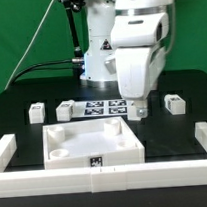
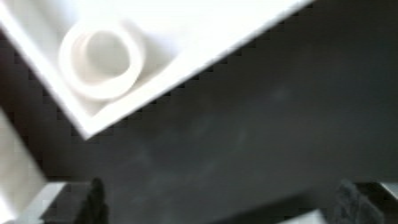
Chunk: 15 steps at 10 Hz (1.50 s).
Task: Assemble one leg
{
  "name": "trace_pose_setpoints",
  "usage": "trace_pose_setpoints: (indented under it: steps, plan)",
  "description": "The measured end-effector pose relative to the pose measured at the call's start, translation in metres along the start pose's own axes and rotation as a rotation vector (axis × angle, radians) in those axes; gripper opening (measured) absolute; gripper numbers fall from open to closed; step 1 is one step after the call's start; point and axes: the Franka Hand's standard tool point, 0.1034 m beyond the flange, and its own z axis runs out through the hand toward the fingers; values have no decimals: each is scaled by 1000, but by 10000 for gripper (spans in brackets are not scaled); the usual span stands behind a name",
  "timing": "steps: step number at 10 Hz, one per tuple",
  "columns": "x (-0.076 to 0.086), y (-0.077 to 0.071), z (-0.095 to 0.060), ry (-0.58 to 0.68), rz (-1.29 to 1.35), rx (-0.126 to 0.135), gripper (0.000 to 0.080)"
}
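the gripper [image 1: 139, 107] hangs low over the black table [image 1: 174, 137], at about one o'clock from the tray [image 1: 66, 164] in the exterior view, just past the tray's far edge. in the wrist view its fingers [image 2: 63, 200] stand wide apart, so it holds nothing, though a white piece's corner shows between them at the bottom edge. a small white shape at its tip in the exterior view may be a leg, but the arm [image 1: 137, 39] hides too much to be sure.

the wrist view also takes in one corner of the tray, with a round socket [image 2: 102, 60] set into it.

one leg [image 1: 173, 104] sits on the table at about two o'clock from the tray, near the gripper but apart from it. two more legs [image 1: 66, 110] lie at about ten and eleven o'clock from the tray, each with its tag showing.

the marker board [image 1: 102, 107] lies flat at twelve o'clock, between those legs and the gripper.

white rails [image 1: 4, 148] border the scene at nine, three and six o'clock.
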Motion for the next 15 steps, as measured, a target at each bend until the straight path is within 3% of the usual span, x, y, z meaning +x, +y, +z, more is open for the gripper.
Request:
trace_pose_setpoints:
  steps: [3, 8, 10, 13, 15]
  plan:
    - [-36, -5, 19, -15, -192, 32, 650]
    - [-41, -3, 21, -13, -270, 28, 650]
    - [-62, -16, 27, -13, -424, 6, 650]
    - [-95, -31, 29, -39, -516, 11, 650]
    - [-95, -31, 30, -37, -500, 12, 650]
